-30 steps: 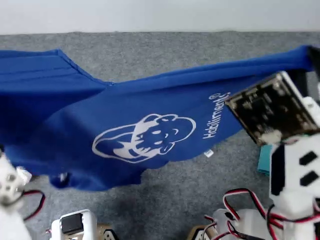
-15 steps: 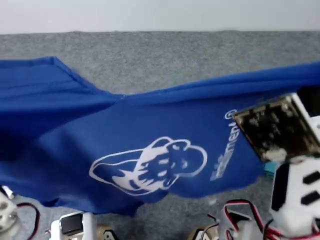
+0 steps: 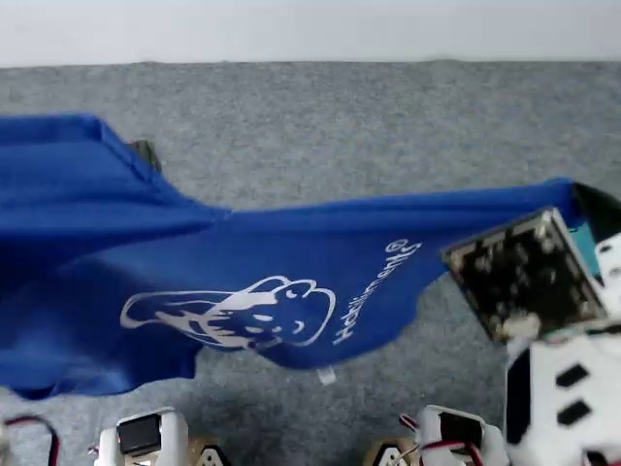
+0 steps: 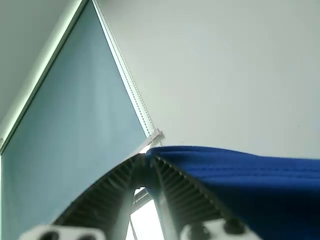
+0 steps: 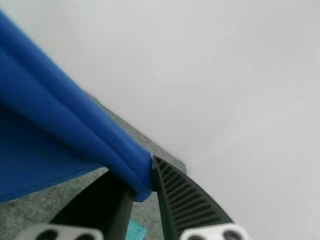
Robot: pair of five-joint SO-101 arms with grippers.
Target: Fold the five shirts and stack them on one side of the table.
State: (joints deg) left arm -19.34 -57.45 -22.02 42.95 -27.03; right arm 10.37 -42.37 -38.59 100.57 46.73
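Grey table [image 3: 388, 126] below, white wall [image 3: 310, 29] along its far edge. Two servo bases [image 3: 146, 437] at the near edge, clear of the hanging cloth. Bare circuit board [image 3: 524, 277] on the right arm's wrist, standing in front of the shirt's right end and leaving the pinch there visible from above. Small teal item [image 3: 585, 243] just beside that board, also seen under the right gripper in its wrist view; nature not determinable. Window blind [image 4: 65, 125] behind the left gripper. Blue shirt [image 3: 291, 262] held up over the table, spread wide across it, long axis running side to side. Upper edge stretched from one arm to the other, dipping in the middle. Left part broader and folded in pleats, right end narrowed to a bunched edge. White print facing the overhead camera, white tag [image 3: 326, 376] at the lower hem. Contact between hem and table not determinable. Left gripper [image 4: 147, 160] clamped on the shirt's hemmed edge, ribbed fingers closed tight on it. Right gripper [image 5: 150, 170] likewise pinching a rolled fold of shirt.
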